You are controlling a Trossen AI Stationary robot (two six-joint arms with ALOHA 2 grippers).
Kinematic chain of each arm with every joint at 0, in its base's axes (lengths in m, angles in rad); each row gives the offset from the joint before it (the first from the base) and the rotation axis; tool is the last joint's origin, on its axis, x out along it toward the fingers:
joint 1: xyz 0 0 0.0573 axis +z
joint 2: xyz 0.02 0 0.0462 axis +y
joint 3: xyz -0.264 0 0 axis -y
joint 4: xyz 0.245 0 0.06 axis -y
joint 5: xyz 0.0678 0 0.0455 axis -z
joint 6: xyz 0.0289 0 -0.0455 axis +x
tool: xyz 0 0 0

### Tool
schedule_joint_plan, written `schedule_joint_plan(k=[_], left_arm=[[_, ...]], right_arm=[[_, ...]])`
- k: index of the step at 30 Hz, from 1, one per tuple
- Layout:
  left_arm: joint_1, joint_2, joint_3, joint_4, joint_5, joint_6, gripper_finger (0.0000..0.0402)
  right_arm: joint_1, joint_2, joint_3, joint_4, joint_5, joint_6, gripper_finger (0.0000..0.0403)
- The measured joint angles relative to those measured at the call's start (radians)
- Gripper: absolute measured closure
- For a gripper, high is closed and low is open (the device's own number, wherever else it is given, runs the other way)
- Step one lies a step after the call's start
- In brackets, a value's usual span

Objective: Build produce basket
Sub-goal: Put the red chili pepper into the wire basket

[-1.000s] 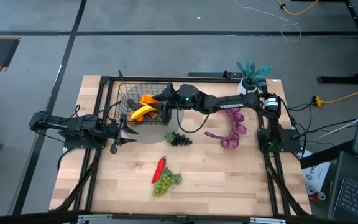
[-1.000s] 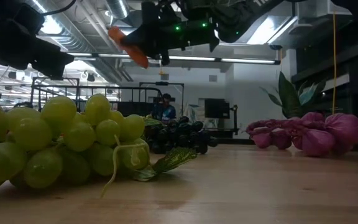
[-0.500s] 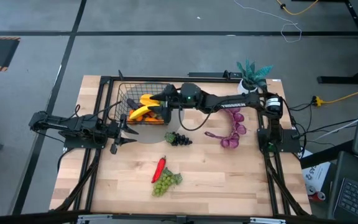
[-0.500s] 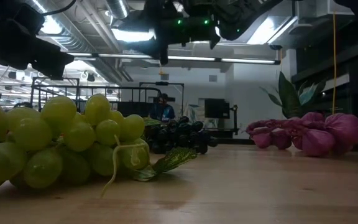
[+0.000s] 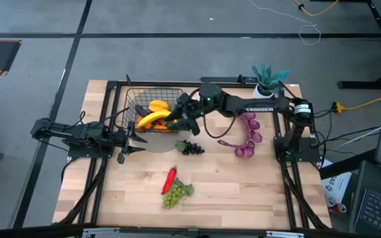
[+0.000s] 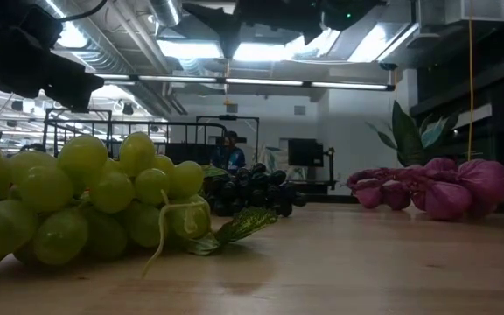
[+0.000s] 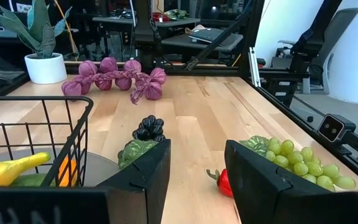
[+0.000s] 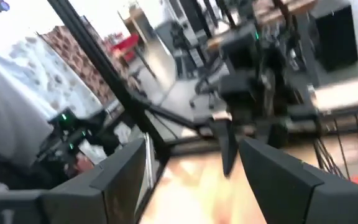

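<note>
- High view: right gripper (image 5: 180, 116) hangs over the basket's (image 5: 135, 99) near-right corner, fingers apart and empty, which reads as a piece just let go.
- Basket sits at the table's (image 5: 243, 192) far left; banana (image 5: 152, 119) and an orange piece (image 5: 157, 105) lie inside it.
- Left gripper (image 5: 129, 143) waits low beside the basket's front-left edge, fingers spread, nothing held.
- Outside it: dark grapes (image 5: 190, 147) just in front of the basket, red chili (image 5: 170, 178) touching green grapes (image 5: 175, 194) nearer the front, purple string (image 5: 248, 137) to the right.
- Open wood around each; the basket wall and the left arm are the tight spots.
</note>
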Motion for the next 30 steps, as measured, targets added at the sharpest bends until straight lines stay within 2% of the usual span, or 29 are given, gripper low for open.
schedule_joint_plan(k=[2,4,6,11,15,22,30], left_arm=[[0.0,0.0,0.0,0.0,0.0,0.0,0.0255],[0.0,0.0,0.0,0.0,0.0,0.0,0.0255],[0.0,0.0,0.0,0.0,0.0,0.0,0.0255],[0.0,0.0,0.0,0.0,0.0,0.001,0.0255],[0.0,0.0,0.0,0.0,0.0,0.001,0.0255],[0.0,0.0,0.0,0.0,0.0,0.001,0.0255],[0.0,0.0,0.0,0.0,0.0,0.001,0.0255]], right_arm=[[0.01,-0.014,0.0,-0.087,0.004,-0.043,0.0143],[0.032,-0.026,0.0,-0.179,0.056,-0.102,0.0145],[0.066,-0.034,0.0,-0.264,0.164,-0.155,0.0146],[0.165,-0.039,0.0,-0.469,0.52,-0.214,0.0147],[0.239,-0.039,0.0,-0.613,0.675,-0.16,0.0147],[0.342,-0.039,-0.003,-0.758,0.809,-0.012,0.0147],[0.42,-0.024,-0.011,-0.822,0.82,0.156,0.0147]])
